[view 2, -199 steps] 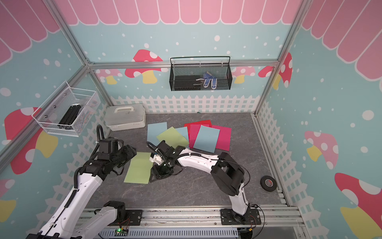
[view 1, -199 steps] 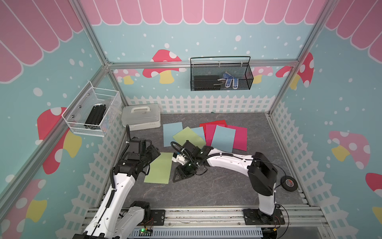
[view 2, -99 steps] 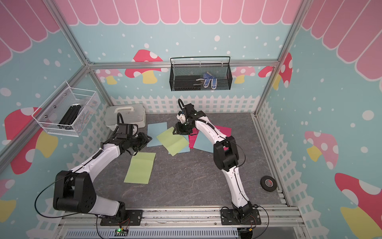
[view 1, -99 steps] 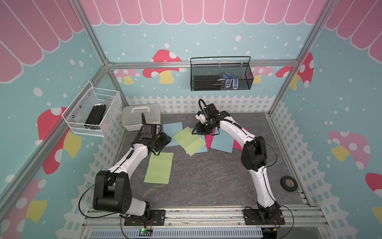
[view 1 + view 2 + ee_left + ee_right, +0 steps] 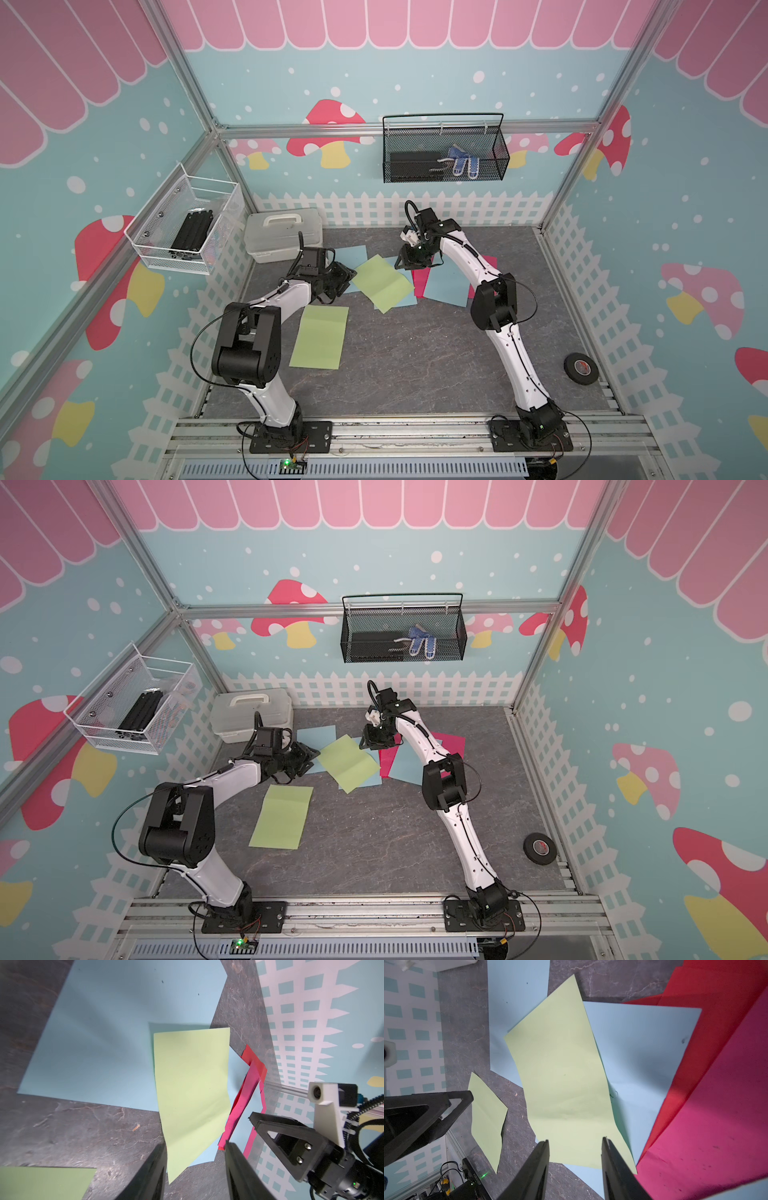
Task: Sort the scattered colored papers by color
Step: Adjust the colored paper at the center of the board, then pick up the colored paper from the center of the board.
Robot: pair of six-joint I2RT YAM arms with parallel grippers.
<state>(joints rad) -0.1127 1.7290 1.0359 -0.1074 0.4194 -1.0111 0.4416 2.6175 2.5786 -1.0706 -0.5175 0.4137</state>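
A light green paper (image 5: pixel 382 282) lies tilted across light blue papers (image 5: pixel 405 301) at mid-table. My left gripper (image 5: pixel 347 276) is at its left corner and my right gripper (image 5: pixel 405 262) at its far right end. In the left wrist view the open gripper (image 5: pixel 195 1144) straddles the green corner (image 5: pixel 193 1088). In the right wrist view the open gripper (image 5: pixel 575 1140) straddles the green edge (image 5: pixel 562 1076). Neither pinches it. A second green paper (image 5: pixel 320 336) lies alone nearer the front. Red (image 5: pixel 716 1001) and magenta (image 5: pixel 706 1136) papers overlap at the right.
A white lidded box (image 5: pixel 282 235) stands at the back left, close behind my left arm. A black tape roll (image 5: pixel 580 368) lies at the front right. A black wire basket (image 5: pixel 444 153) hangs on the back wall, a white one (image 5: pixel 187 228) on the left wall.
Both arms have swung from beside the lone green paper at the front to opposite ends of the tilted green paper further back. Over the last half second they have kept moving slowly.
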